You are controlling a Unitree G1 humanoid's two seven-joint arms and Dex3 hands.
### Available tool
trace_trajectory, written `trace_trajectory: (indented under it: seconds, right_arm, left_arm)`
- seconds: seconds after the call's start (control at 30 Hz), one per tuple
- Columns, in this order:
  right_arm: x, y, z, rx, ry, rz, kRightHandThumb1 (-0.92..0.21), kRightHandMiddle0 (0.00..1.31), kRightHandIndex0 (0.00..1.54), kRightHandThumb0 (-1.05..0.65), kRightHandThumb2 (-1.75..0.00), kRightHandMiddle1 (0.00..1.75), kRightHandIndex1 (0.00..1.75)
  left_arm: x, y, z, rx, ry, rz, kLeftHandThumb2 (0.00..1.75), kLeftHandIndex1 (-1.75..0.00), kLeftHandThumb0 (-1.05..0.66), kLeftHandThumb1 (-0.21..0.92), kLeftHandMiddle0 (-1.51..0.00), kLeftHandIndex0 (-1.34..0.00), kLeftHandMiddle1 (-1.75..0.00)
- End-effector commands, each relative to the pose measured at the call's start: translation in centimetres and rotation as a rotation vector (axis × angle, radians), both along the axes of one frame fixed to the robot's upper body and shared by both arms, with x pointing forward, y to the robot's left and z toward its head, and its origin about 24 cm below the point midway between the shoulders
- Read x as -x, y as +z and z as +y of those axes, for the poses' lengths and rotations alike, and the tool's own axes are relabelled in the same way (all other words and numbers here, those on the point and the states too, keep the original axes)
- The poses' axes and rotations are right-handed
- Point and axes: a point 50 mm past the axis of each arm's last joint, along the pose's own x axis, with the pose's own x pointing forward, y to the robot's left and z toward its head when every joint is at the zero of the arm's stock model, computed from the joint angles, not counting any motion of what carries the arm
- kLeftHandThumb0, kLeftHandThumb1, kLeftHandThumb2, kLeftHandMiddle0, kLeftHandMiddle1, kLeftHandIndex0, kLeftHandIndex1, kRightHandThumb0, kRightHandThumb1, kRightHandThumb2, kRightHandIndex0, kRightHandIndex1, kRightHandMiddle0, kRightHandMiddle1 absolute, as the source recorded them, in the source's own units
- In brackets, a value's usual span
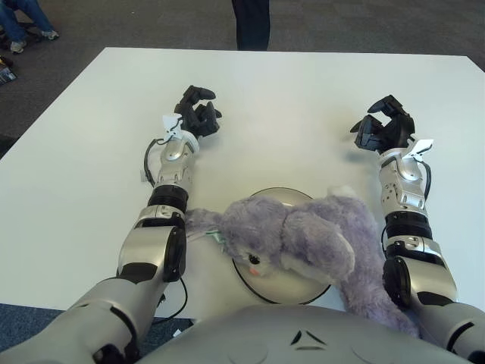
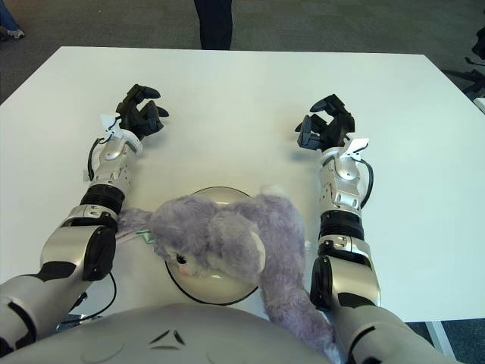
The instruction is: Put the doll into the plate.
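**Purple plush doll draped over plate, both hands empty and away from it**

Left hand (image 1: 198, 111) is out over the white table (image 1: 68, 174), left of centre and well beyond the plate. Black fingers (image 1: 201, 93) loosely curled, a gap between them, nothing held. Whether the hand touches the tabletop cannot be told. Left forearm runs back toward the robot, with its elbow just beside the doll's left end.

Doll (image 1: 292, 239): fluffy purple plush, lying across the near centre of the table. The head with its pink nose sits on the plate (image 1: 276, 196), face turned toward the robot's body. One limb or ear sticks out to the left, off the plate and onto the table by the left elbow. The rest of the body trails right and down, off the plate's right edge, ending against the right upper arm. So the doll is partly on the plate, partly hanging off both sides.

The plate is a round light-grey dish with a dark rim, mostly covered by the doll; only the far arc and a bit of the near edge show.

Right hand (image 1: 384, 127) is right of centre, well beyond the doll and apart from it. Fingers half curled with space between, holding nothing.

A person's dark-trousered legs (image 1: 251, 24) stand beyond the far table edge.
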Motion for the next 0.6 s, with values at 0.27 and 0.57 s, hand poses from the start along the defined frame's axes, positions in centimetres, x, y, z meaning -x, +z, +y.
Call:
trace_trajectory:
  seconds: [0.27, 0.57]
  right_arm:
    - [-0.37, 0.15, -0.27, -0.026, 0.002, 0.006, -0.11, 0.61, 0.94, 0.0, -1.4, 1.75, 1.25]
    - [-0.44, 0.12, -0.33, -0.027, 0.004, 0.013, -0.09, 0.59, 0.93, 0.0, -1.45, 1.75, 1.36]
  left_arm:
    - [-0.29, 0.45, -0.28, 0.012, -0.015, -0.002, 1.3, -1.75, 0.0, 0.34, -0.48, -0.47, -1.75]
    - [-0.31, 0.47, -0.27, 0.009, -0.018, -0.001, 1.3, -1.75, 0.0, 0.34, -0.48, -0.47, -1.75]
